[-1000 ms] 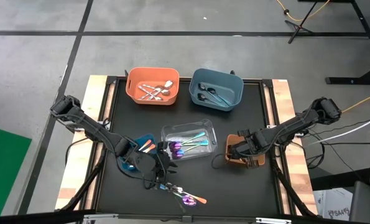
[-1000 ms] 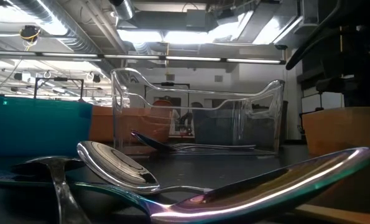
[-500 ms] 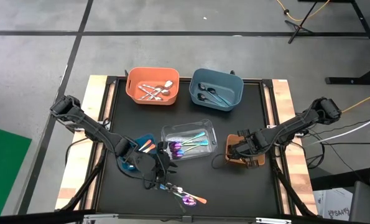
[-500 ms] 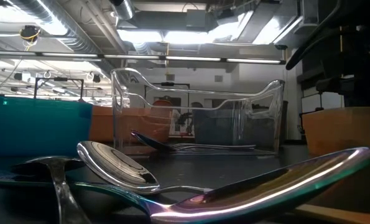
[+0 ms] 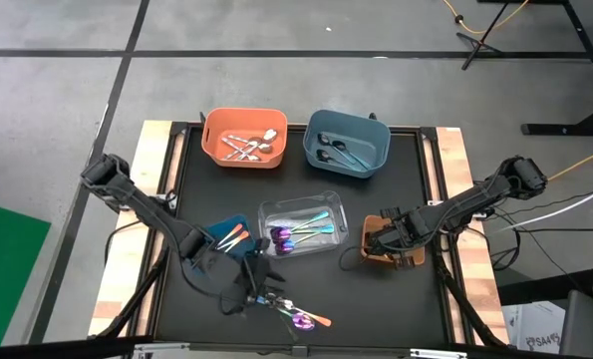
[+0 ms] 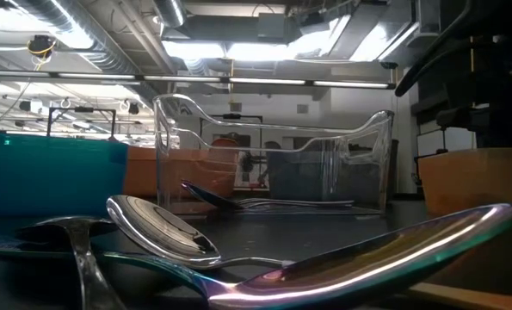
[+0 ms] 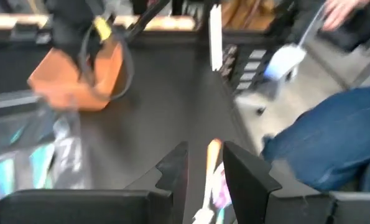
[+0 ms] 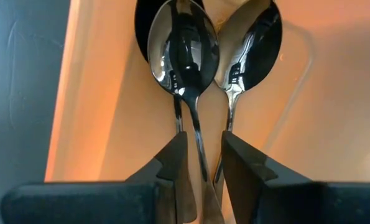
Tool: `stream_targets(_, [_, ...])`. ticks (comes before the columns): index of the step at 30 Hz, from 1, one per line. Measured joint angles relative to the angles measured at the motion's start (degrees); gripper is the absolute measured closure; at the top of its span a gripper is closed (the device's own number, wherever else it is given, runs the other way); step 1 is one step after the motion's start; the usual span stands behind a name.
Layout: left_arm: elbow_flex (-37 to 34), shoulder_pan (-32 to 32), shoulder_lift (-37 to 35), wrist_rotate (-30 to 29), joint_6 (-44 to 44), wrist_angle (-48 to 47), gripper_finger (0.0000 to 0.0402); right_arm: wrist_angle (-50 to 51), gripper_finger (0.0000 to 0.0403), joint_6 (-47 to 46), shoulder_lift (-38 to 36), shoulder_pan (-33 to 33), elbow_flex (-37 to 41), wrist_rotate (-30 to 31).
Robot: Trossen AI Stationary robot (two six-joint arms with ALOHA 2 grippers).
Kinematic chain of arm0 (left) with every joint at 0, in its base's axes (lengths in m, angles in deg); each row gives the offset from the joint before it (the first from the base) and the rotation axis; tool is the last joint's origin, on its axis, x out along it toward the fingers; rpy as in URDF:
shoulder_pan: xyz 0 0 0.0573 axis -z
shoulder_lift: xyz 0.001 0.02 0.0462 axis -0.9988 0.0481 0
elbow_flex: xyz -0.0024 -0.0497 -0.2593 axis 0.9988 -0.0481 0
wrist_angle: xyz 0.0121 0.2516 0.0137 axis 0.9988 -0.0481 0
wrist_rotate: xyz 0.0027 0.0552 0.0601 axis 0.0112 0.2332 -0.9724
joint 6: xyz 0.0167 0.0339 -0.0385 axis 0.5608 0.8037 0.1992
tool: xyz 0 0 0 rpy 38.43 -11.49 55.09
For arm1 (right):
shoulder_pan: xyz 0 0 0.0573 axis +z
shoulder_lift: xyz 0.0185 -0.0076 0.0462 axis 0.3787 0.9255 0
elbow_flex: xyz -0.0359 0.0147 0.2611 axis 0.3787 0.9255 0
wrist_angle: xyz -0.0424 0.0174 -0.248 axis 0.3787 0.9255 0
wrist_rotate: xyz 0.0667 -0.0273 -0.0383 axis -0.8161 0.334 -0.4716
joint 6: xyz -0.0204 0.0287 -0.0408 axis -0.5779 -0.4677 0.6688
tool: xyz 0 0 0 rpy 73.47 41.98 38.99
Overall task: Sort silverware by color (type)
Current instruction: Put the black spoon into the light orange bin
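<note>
A loose pile of silverware point(image 5: 298, 314) lies near the table's front edge: a silver spoon point(image 6: 161, 231), an iridescent spoon point(image 6: 367, 263) and an orange-handled piece point(image 7: 212, 163). My left gripper point(image 5: 253, 286) hovers open just left of the pile. In its wrist view the orange handle shows past the gap between its fingers point(image 7: 204, 154). My right gripper point(image 8: 204, 155) points down into the brown bin point(image 5: 391, 244), open. Three dark spoons point(image 8: 186, 46) lie on the bin's floor, one partly under another, and one handle point(image 8: 198, 152) runs through the gap between the fingers.
An orange bin point(image 5: 216, 140) with silver pieces and a blue bin point(image 5: 379, 140) with dark pieces stand at the back. A clear bin point(image 5: 301, 227) holds iridescent pieces. A small teal bin point(image 5: 224, 231) holds orange-handled ones. A person's blue-clad leg point(image 7: 334, 137) shows beyond the table.
My left gripper has swung toward the table's near edge, toward the loose pile, and off the small teal bin, which now shows. The silverware has kept still.
</note>
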Motion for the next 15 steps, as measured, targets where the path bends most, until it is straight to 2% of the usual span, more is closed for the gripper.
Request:
stream_targets(9, [0.03,4.06,8.47,0.11,9.58,17.59,0.0308,-0.26,0.0315,0.00,0.02,0.02,0.00,1.18])
stream_targets(15, [0.02,5.25,13.80,1.68,14.58,21.08,0.0308,-0.30,0.0315,-0.01,0.01,0.02,0.00,1.21])
